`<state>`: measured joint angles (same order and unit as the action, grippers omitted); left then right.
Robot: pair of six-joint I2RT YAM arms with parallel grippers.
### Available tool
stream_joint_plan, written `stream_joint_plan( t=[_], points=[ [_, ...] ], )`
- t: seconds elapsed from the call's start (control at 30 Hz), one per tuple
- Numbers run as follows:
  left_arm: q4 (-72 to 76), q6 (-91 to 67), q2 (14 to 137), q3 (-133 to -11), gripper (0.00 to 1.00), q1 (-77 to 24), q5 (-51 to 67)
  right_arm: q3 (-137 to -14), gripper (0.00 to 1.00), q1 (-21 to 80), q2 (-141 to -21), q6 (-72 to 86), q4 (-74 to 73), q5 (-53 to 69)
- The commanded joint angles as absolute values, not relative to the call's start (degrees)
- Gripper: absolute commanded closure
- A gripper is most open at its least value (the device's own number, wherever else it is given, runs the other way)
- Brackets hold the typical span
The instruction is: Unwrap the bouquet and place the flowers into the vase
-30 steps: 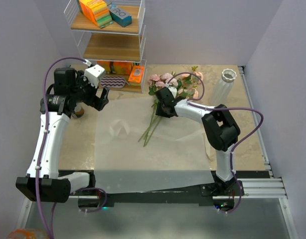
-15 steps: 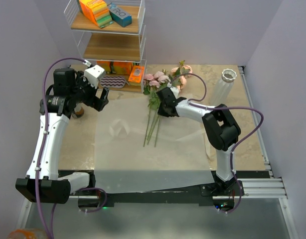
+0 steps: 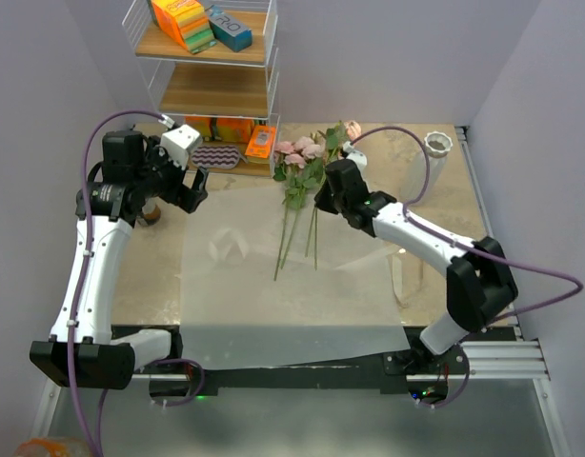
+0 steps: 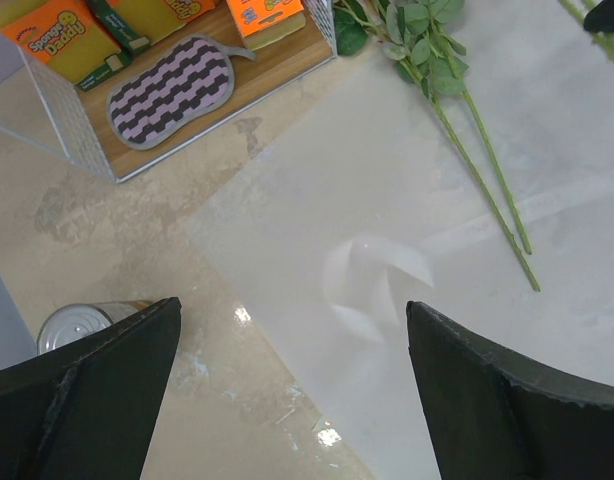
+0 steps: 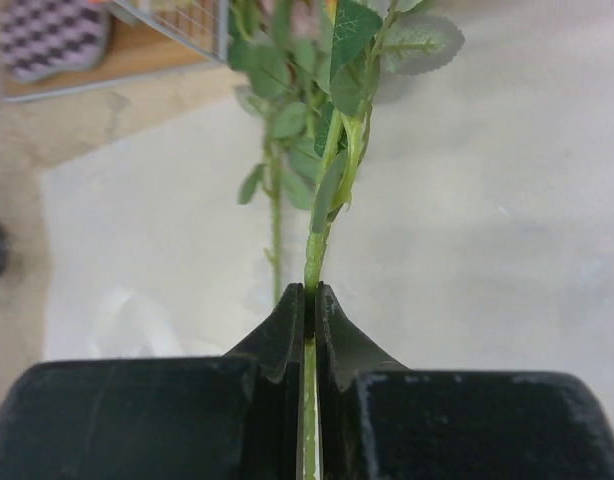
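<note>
1. The flowers (image 3: 294, 162) sit in the upper middle of the top view. They are loose, with pale pink rose heads bunched just to the right of the wire rack (image 3: 211, 90) and thin green stems trailing down the frame onto the paper sheet (image 3: 292, 295).
2. The paper sheet is translucent white and spread flat over the middle of the table. A small curled fold shows left of centre.
3. The right gripper (image 3: 323, 200) is just right of the bunch. In the right wrist view its fingers (image 5: 287, 330) are pressed together on two stems (image 5: 313, 255), slim green stalks running straight up out of the jaws, with oval serrated leaves crowding the top of that frame.
4. Two more stems (image 4: 482, 180) lie side by side on the paper, slanting from the leafy upper middle to the right of the left wrist view.
5. The left gripper (image 3: 192, 186) hovers at the upper left of the top view. Its fingers (image 4: 87, 385) are spread wide and hold nothing, above the paper's corner and a metal can (image 4: 82, 320).
6. The vase (image 3: 424, 171), tall, slim and white with a scalloped rim, is at the upper right, well apart from the flowers.
</note>
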<state>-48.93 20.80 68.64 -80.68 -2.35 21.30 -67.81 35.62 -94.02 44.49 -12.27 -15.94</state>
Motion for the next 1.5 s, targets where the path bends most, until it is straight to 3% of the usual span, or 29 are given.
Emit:
stream_joint_plan(
  t=[0.0, 0.23, 0.47, 0.6, 0.63, 0.8, 1.07, 1.27, 1.47],
  points=[
    [-48.52, 21.36, 67.32, -80.16, 0.01, -2.64, 22.68, -67.06, 1.0, 35.42, -86.23, 38.59, -6.5, -15.21],
    [-47.99, 21.01, 66.53, -78.84, 0.01, -2.64, 23.47, -63.2, 1.0, 35.51, -80.51, 36.83, -10.19, -13.62],
    [-48.25, 20.83, 66.36, -78.92, 0.01, -2.64, 24.26, -54.85, 1.0, 35.51, -82.08, 36.83, -8.88, -15.82],
    [-48.87, 21.01, 66.18, -79.45, 0.01, -2.64, 24.26, -56.33, 0.65, 35.51, -86.04, 36.65, -11.85, -16.34],
    [-48.87, 21.01, 66.27, -79.45, 0.01, -2.64, 24.17, -56.6, 0.63, 35.59, -86.22, 36.74, -12.3, -16.7],
    [-48.87, 21.09, 66.18, -79.37, 0.01, -2.64, 24.34, -58.88, 0.71, 35.42, -85.43, 35.25, -12.92, -21.35],
    [-48.25, 21.27, 65.66, -78.14, 0.01, -2.64, 24.17, -68.81, 0.7, 34.72, -95.35, 31.46, -18.27, -24.35],
    [-47.46, 21.8, 64.95, -76.03, 0.01, -2.64, 23.47, -66.62, 0.72, 34.63, -97.73, 36.21, -19.33, -21.71],
    [-46.76, 22.06, 65.04, -74.89, 0.01, -2.64, 23.82, -64.69, 0.58, 34.45, -97.29, 36.3, -19.52, -22.06]
  ],
)
